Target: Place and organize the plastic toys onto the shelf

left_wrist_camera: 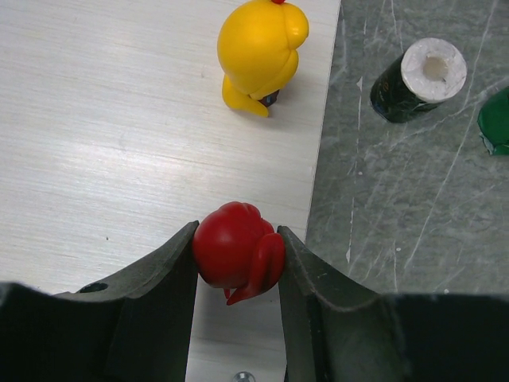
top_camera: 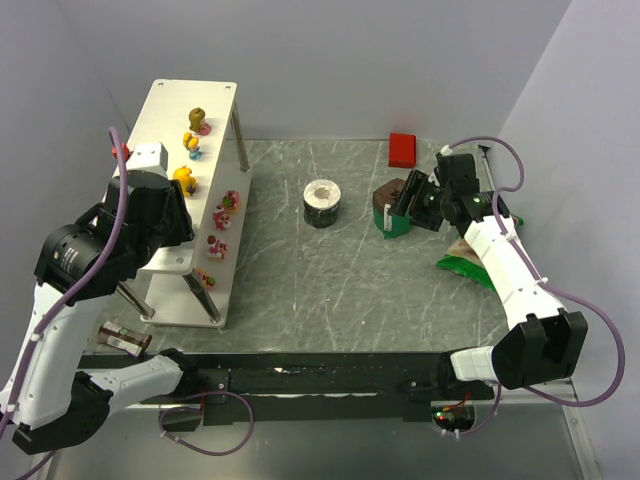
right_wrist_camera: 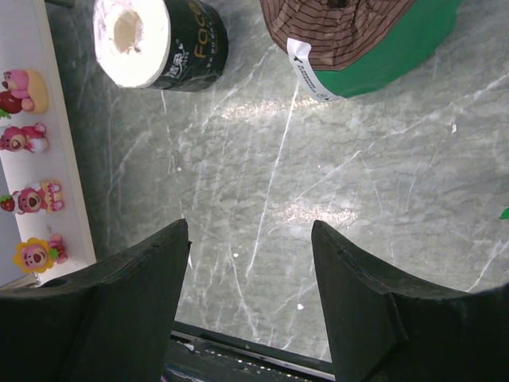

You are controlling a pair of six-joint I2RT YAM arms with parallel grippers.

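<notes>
Toys first: the red toy (left_wrist_camera: 237, 255) is pinched between the left jaws, over the top of the shelf (left_wrist_camera: 119, 143) and close to its right edge. Can't tell if it's touching down yet. It's a smooth, rounded, glossy little blob, so I'd guess it could squirt out if the grip loosens unevenly.

Looks to me like the placing step. The next move would be setting it flat, then opening up gently without knocking the yellow toy (left_wrist_camera: 261, 52) standing further along the shelf. A row of pink toys (right_wrist_camera: 22, 137) lines the shelf's right side, which tier I can't say.

Right of the shelf, a black roll (right_wrist_camera: 155, 36) sits on the tabletop (right_wrist_camera: 334, 183). The right jaws hang wide apart there, holding nothing, with a green bag (right_wrist_camera: 374, 40) beyond.
</notes>
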